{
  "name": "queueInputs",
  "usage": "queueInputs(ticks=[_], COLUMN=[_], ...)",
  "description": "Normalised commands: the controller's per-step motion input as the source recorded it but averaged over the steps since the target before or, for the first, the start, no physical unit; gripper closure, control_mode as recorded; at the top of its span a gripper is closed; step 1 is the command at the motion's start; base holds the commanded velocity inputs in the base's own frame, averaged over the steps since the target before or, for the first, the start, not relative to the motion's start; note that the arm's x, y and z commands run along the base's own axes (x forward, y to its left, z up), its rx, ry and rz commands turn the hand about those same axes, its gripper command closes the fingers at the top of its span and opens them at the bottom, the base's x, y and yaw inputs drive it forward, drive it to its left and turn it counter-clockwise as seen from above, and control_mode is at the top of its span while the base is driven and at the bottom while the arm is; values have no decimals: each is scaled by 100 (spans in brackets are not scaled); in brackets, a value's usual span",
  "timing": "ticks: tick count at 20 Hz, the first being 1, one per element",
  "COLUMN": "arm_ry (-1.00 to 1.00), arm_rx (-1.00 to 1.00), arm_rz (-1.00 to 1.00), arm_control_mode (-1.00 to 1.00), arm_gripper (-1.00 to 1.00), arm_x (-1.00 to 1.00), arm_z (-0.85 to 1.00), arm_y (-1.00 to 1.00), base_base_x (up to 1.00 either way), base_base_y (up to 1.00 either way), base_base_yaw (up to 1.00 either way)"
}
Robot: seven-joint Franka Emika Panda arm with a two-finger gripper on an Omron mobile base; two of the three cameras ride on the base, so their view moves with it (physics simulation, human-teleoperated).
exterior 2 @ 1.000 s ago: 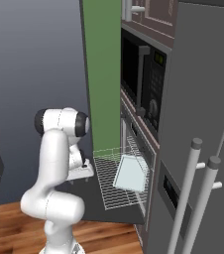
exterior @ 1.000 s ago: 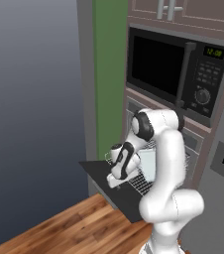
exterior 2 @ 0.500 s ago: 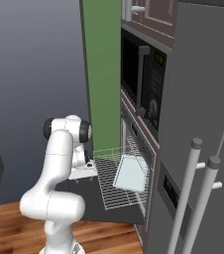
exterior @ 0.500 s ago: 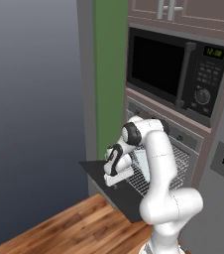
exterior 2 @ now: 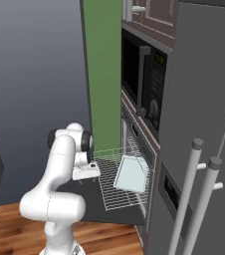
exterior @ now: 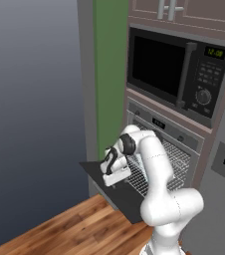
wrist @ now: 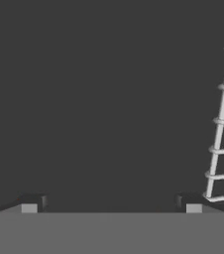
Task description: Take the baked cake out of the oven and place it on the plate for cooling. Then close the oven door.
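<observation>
Right now the gripper point(wrist: 111, 206) hangs spread wide and empty just above the lowered oven door point(exterior: 102, 180), beside the pulled-out wire rack point(exterior 2: 115, 189). Where the cake sits, I cannot tell.

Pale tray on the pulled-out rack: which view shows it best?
Right base view: the pale tray lies unobstructed on the wire rack. In the left base view the arm hides it. The hand view gives the rack's edge.
</observation>
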Motion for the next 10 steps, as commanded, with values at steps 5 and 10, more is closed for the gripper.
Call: queueInputs(ticks=[5, 10], arm_ry=[0, 0], arm_rx=[0, 0], arm_rz=[4, 5], arm_control_mode=[-100, -100], arm_gripper=[-100, -100], arm_x=[7, 1], arm_z=[-37, -40], arm_y=[-22, -39], base_base_x=[0, 0], base_base_y=[0, 0], base_base_yaw=[0, 0])
